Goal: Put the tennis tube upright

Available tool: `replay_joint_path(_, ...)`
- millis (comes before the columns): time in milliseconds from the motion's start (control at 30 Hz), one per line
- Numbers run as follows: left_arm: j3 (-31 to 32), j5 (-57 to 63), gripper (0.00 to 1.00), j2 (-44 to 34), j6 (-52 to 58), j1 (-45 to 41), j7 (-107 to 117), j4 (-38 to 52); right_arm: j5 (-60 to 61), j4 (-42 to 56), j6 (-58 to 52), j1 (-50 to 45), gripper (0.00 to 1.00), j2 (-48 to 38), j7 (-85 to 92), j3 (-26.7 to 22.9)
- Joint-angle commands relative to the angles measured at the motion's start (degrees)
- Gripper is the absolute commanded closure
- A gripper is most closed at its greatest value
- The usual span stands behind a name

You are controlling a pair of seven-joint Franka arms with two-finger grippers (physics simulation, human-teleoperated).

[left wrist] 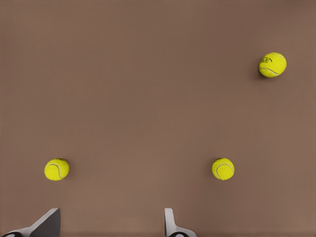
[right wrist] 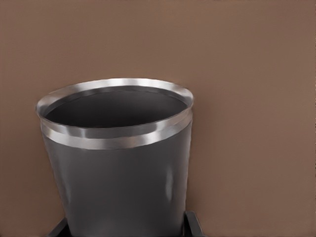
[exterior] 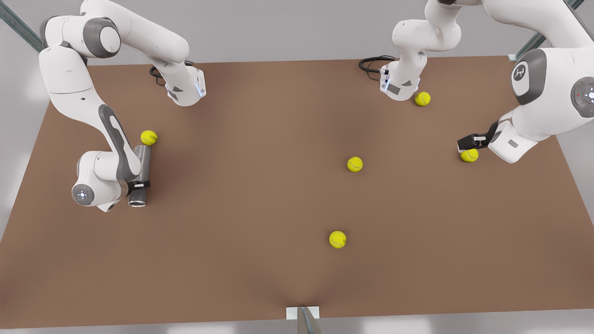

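Tennis tube: lies on its side on the brown table at the front view's left, open rimmed end toward the camera edge, one tennis ball just beside its far end.
Right pincer: mine, clamped across the tube near its open end; in the right wrist view the fingers flank the dark wall below the bright rim.
Left pincer: over a tennis ball at the front view's right, spread wide with nothing between its fingers; this arm waits.
Handling, my judgement: stiff metal shell, hollow, likely light; smooth sides, so likely slippery under a tilt.
Hold: off-centre near the mouth, so the long closed end may swing; firm squeeze, slow rotation.
Risk: could nudge the neighbouring ball.
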State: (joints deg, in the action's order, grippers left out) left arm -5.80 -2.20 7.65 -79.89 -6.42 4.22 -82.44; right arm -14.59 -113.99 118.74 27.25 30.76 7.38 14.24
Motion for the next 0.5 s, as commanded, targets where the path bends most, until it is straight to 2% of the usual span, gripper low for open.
replay_joint_path(0,0.0,0.0,0.00,0.0,0.0,0.0,0.0,0.0,0.0,0.0,0.0,0.0,0.18,0.0,0.0,0.0)
replay_joint_path(300,0.1,0.0,0.00,0.1,0.0,0.0,0.0,0.0,0.0,-0.5,-0.9,0.2,0.18,0.5,0.0,0.0)
replay_joint_path(467,0.1,0.1,0.00,0.0,0.0,0.0,0.0,-0.3,0.0,-0.4,-0.9,0.2,0.24,0.5,-0.2,0.0)
